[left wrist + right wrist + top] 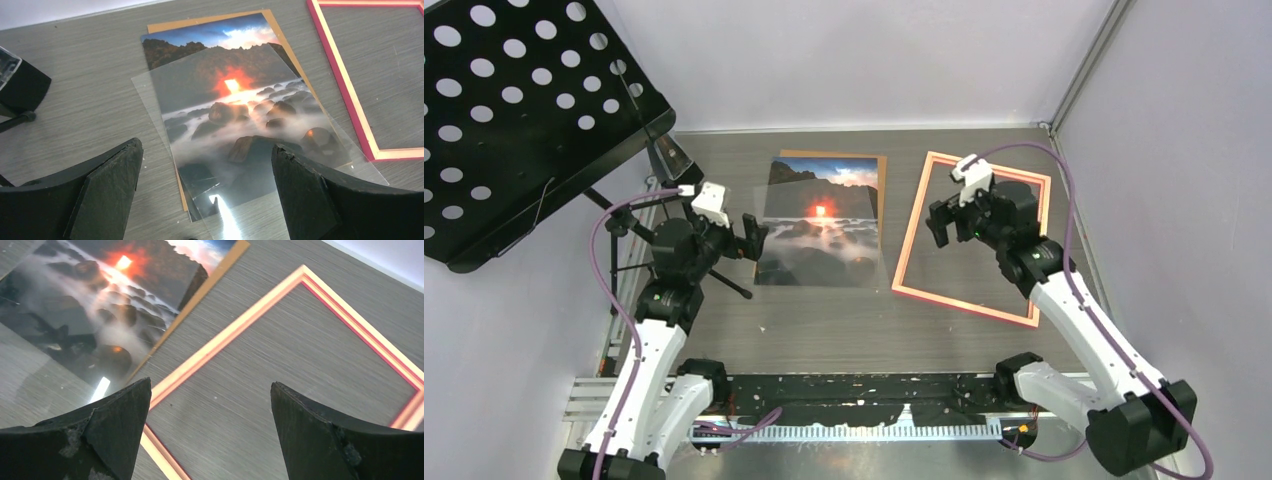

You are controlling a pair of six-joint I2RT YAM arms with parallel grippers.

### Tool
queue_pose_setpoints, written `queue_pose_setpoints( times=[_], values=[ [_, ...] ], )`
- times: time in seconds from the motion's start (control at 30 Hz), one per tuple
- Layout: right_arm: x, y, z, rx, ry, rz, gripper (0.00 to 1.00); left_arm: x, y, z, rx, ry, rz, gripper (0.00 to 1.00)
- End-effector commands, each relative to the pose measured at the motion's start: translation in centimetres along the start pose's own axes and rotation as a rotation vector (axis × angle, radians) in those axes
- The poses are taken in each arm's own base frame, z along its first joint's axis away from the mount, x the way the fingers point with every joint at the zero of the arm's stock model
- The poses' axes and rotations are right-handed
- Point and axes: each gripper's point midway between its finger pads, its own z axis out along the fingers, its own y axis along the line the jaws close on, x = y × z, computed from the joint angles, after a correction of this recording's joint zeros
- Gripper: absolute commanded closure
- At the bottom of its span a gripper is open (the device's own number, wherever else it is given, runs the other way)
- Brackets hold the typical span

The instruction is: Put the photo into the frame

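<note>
Setting: a grey wood-grain surface (824,330) seen from above, with two robot arms entering from the bottom edge.
Photo (821,225): centre of the view, lying flat and face up. It shows an orange sunset over misty sea and dark rocks.
Under the photo: a brown board (231,256), showing as a thin strip along the photo's top and right edges.
Over the photo: a clear sheet (149,95), turned slightly askew and catching a glare near its bottom edge.
Frame (964,306): right of centre, just beside the photo. It is thin and pink-orange, lies flat, and the surface shows through its opening.
Left hand (756,238): at the photo's left edge, fingers spread wide, holding nothing.
Right hand (940,225): above the frame's left part, fingers spread wide, holding nothing.
Upper left corner: a black perforated music stand (514,110), tilted.
</note>
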Motion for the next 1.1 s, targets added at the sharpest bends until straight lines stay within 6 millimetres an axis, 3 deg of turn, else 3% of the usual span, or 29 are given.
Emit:
queue_pose_setpoints(
  times=[0.0, 0.23, 0.43, 0.6, 0.83, 1.07],
  values=[
    [-4.6, 1.8, 1.8, -0.069, -0.112, 0.019, 0.05, -0.5, -0.4, 0.5, 0.018, 0.009, 0.011, 0.01],
    [-4.7, 6.8, 5.3, -0.227, -0.062, 0.077, 0.05, 1.9, -0.8, 1.7, 0.014, 0.102, 0.038, 0.01],
    [-2.5, 9.8, 8.4, -0.307, 0.011, 0.158, 0.03, 4.0, -1.8, 3.0, 0.033, 0.193, 0.042, 0.01],
    [0.6, 12.1, 10.9, -0.369, 0.117, 0.219, 0.00, 5.6, -2.8, 4.1, 0.060, 0.283, 0.041, 0.01],
    [5.4, 13.6, 12.6, -0.408, 0.247, 0.276, 0.03, 9.6, -2.9, 4.6, 0.073, 0.439, 0.028, 0.01],
    [7.2, 14.1, 13.5, -0.422, 0.297, 0.293, 0.04, 12.5, -2.7, 5.0, 0.037, 0.580, -0.042, 0.01]
  ],
)
